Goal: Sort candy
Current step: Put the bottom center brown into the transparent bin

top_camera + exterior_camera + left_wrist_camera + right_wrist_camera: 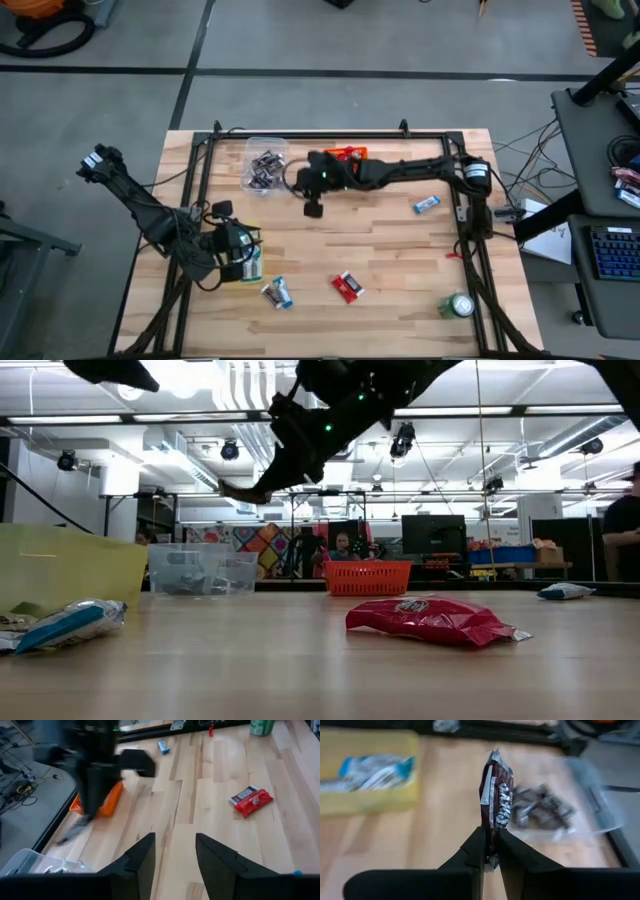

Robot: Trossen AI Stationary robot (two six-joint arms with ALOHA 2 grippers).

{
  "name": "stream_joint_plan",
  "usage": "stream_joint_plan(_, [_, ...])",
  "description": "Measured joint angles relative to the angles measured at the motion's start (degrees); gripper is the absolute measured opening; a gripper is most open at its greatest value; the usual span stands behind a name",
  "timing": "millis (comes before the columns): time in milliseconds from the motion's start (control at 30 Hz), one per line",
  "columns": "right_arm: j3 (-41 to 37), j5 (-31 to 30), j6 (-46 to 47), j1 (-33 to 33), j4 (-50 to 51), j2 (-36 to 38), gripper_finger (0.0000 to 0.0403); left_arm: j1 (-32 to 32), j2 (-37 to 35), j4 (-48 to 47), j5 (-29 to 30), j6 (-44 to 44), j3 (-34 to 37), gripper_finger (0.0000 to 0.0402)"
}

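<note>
Right tool (491, 851) pinches a dark brown candy (496, 802) by its tail, raised near the clear bin (263, 165) of like bars. Center over the bin before letting go. Left tool (175, 862) waits spread by the yellow bin (70, 568).

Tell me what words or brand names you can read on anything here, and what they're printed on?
None can be read for certain.
Brown candy pinched in the right claw: white lettering, too blurred.
Red candy: a dark label, too small.
Red candy, low view: small mark, unreadable.
Green can: no legible print.
Blue-and-white candy: too small.
</note>
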State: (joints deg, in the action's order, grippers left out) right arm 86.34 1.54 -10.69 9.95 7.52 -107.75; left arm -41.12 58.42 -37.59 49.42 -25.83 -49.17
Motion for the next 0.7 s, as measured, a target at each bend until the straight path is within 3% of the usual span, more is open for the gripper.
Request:
stream_joint_plan(267, [4.79,1.53,-0.47,5.52,-3.81,-5.10,0.0031,-0.50,-3.79,1.34,2.77,0.41,3.96,0.0123])
stream_joint_plan(700, [23.65,1.92,-1.32,7.30,-4.72,-20.58,0.0031,-0.50,-8.43,1.12,4.69,-1.22,6.57,0.0123])
